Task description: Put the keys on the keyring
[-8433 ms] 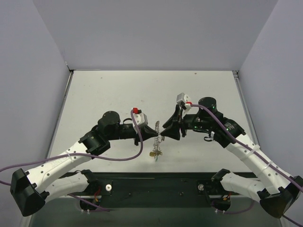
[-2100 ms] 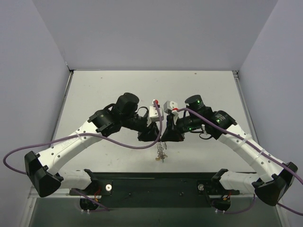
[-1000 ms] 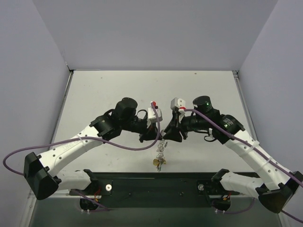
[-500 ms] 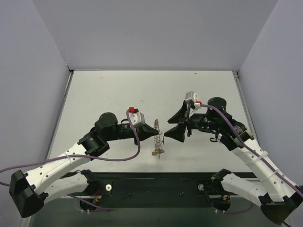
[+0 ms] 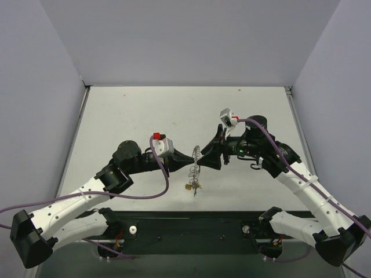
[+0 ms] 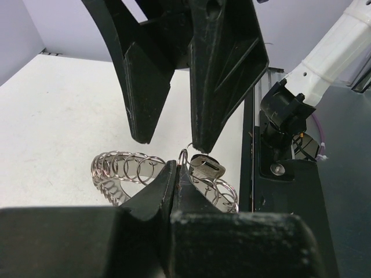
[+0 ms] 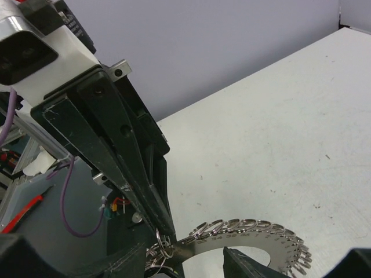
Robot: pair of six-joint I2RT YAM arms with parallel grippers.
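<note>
Right gripper (image 5: 201, 163) has closed in again on the keyring (image 5: 195, 156), which left gripper (image 5: 186, 165) pinches shut. Only the left wrist view shows right fingers (image 6: 223, 87) parted, seemingly astride it. Keys (image 5: 193, 186) dangle toward table's (image 5: 127, 110) near edge.

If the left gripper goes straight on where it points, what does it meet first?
Probably the right gripper, close beyond the keyring that the left gripper holds; depth is unclear.
</note>
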